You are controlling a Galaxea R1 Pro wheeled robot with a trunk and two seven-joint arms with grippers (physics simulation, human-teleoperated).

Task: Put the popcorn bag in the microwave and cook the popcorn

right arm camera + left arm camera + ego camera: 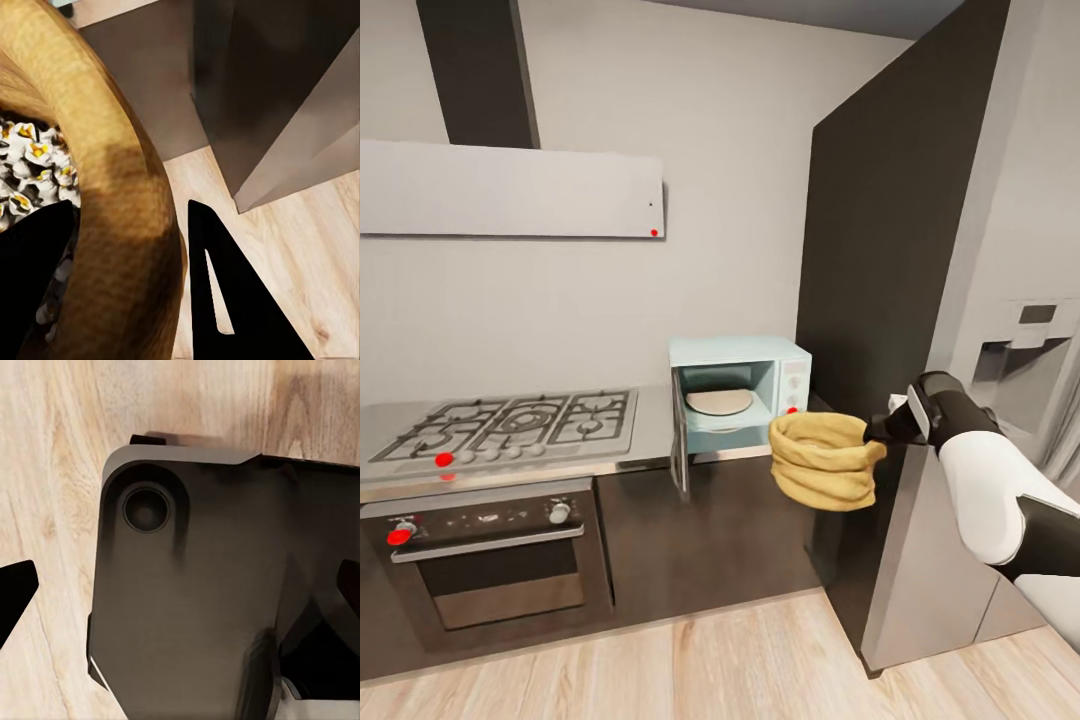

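Note:
The mustard-yellow popcorn bag (825, 460) hangs in the air just right of and below the microwave (788, 375), in front of the dark cabinets. My right gripper (880, 432) is shut on its rolled rim, one finger inside the bag and one outside. In the right wrist view the bag (112, 150) holds white and yellow popped kernels (34, 161), clamped by the right gripper (131, 206). The pale-blue microwave stands on the grey countertop (652, 420) with its door (680, 440) swung open and a round plate (718, 401) inside. My left gripper (180, 592) hangs open over the robot's base.
A gas hob (510, 422) and built-in oven (490, 560) sit left of the microwave, under a hood (510, 190). A tall dark panel (880, 250) and a steel fridge (1020, 330) stand at the right. Wooden floor (710, 660) runs in front. The dark base (210, 585) lies below my left gripper.

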